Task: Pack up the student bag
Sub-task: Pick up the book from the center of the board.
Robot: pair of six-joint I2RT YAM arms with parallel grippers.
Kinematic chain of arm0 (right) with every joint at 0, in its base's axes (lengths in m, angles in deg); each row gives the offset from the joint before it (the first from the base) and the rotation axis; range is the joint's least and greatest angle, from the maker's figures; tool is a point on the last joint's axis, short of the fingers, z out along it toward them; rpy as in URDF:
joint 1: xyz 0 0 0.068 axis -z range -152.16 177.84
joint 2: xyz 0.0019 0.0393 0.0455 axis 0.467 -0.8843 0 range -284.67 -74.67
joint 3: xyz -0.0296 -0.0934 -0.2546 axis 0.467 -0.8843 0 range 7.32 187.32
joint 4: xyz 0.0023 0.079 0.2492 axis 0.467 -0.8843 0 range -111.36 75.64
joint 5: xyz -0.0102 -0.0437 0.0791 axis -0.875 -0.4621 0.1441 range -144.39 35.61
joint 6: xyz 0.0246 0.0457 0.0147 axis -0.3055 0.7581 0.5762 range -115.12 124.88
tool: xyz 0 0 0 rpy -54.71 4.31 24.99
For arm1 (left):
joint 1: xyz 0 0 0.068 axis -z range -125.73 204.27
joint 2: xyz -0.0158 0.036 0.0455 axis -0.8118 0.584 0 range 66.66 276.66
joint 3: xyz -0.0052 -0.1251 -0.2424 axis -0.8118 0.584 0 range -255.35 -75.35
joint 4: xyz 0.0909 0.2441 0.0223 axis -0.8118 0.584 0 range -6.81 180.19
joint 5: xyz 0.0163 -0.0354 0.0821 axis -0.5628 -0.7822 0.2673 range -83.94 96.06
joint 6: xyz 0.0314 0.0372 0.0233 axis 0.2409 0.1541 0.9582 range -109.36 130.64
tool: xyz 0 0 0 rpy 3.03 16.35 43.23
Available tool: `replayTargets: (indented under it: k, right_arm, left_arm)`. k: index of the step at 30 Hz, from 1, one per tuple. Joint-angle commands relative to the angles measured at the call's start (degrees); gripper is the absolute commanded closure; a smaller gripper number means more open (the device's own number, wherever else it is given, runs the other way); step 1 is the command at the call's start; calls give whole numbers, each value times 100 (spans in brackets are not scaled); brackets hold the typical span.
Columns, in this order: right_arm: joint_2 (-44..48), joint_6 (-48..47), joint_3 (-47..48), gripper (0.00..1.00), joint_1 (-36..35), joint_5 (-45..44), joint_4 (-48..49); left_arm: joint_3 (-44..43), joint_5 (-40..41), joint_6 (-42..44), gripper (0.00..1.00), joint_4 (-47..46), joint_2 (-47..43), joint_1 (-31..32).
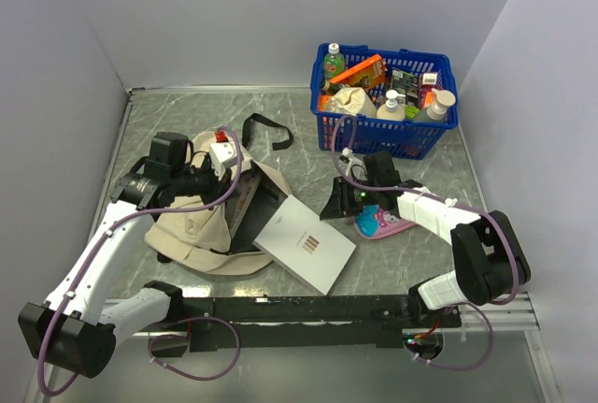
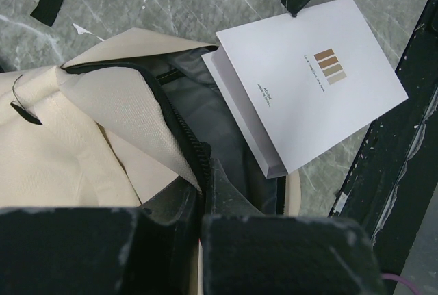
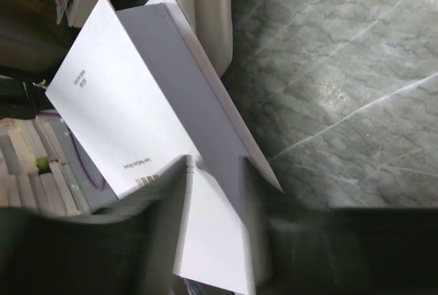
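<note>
The left jaws are narrow, closed on the black zipper rim of the backpack [image 2: 61, 151], where the cream flap stands lifted. The right jaws are at the middle of the upper long edge of a white book [image 1: 306, 244]. The book's left end lies in the backpack's dark opening. The backpack lies on the bench [image 1: 187, 118], left of centre in the overhead view. A pink pencil case [image 1: 381, 225] sits just right of the right jaws. A blue basket [image 1: 374, 136] stands at upper right.
</note>
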Motion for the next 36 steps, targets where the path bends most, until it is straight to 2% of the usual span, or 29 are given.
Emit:
replayTargets:
  k: [1,4,7,10,14,22,26,29,31,36]
  right_arm:
    - [156,-69,109,68,-2,210,269]
    - [156,11,21,76,-19,315,409]
    - [173,90,-5,78,-45,403,489]
    - [208,169,-40,75,-142,535,550]
    - [270,213,-76,64,-309,509,568]
    - [296,213,-85,65,-388,439,516]
    - [384,-15,-93,44,-467,96,340]
    - [402,-200,-23,42,-529,-80,173]
    - [350,-270,64,43,-582,-133,103]
    - [86,-314,109,53,-643,-63,129]
  left_arm:
    - [-61,-285,-55,99,-234,-187,32]
    - [-87,-276,-46,99,-243,-170,32]
    - [-114,-276,-64,99,-243,-143,32]
    - [-88,-267,-46,99,-243,-134,24]
    - [-70,-250,-55,99,-260,-152,32]
    - [-96,-241,-55,99,-243,-161,32]
    - [-79,-258,-64,99,-243,-161,24]
    - [-78,-258,-55,99,-243,-152,24]
    - [-96,-258,-72,99,-260,-143,23]
    - [-96,-258,-99,99,-260,-143,32]
